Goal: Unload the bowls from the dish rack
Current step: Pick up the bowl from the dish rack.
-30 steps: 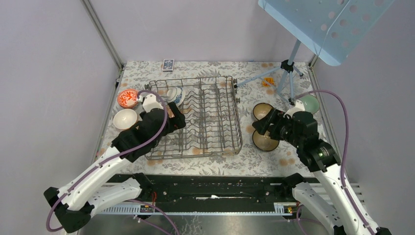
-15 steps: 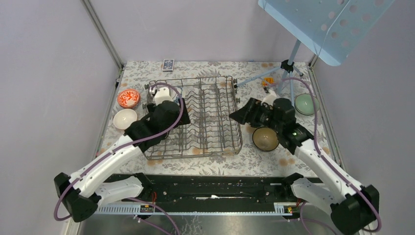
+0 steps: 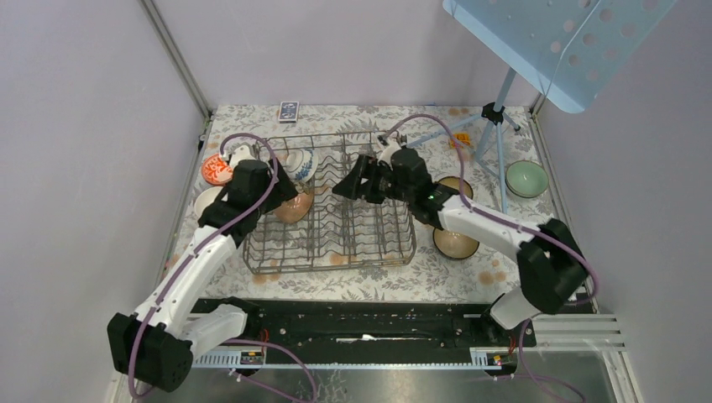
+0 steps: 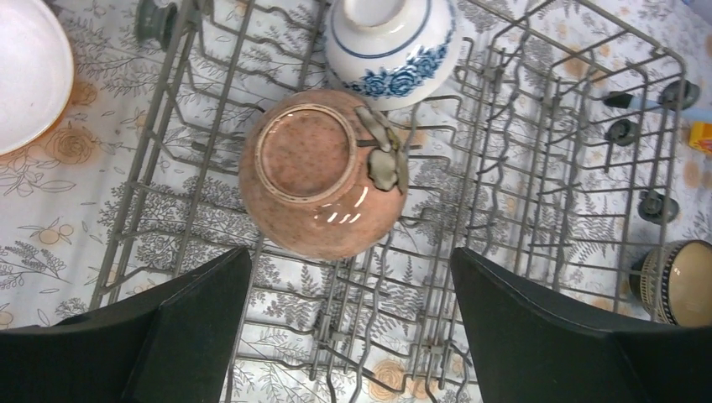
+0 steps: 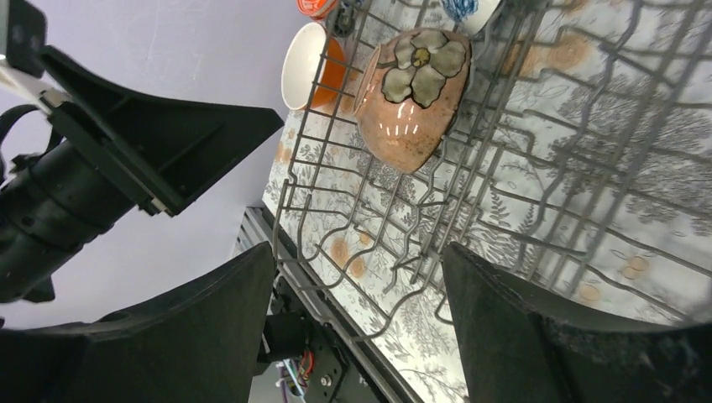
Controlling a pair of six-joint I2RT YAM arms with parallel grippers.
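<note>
My left gripper wide, empty | brown bowl dead at 12 o'clock in dish rack, foot facing me | my right gripper wide too, farther off

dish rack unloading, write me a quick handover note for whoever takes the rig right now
Left gripper: open, empty, above the upturned brown flowered bowl.
Right gripper: open, empty, over the dish rack, facing the same bowl.
In the rack: the brown flowered bowl and the blue-and-white bowl just behind it.
Done: five bowls are on the table. The orange bowl and white bowl are left of the rack. The far dark bowl, near dark bowl and green bowl are right of it.
Left: lift out the two bowls in the rack.
</note>
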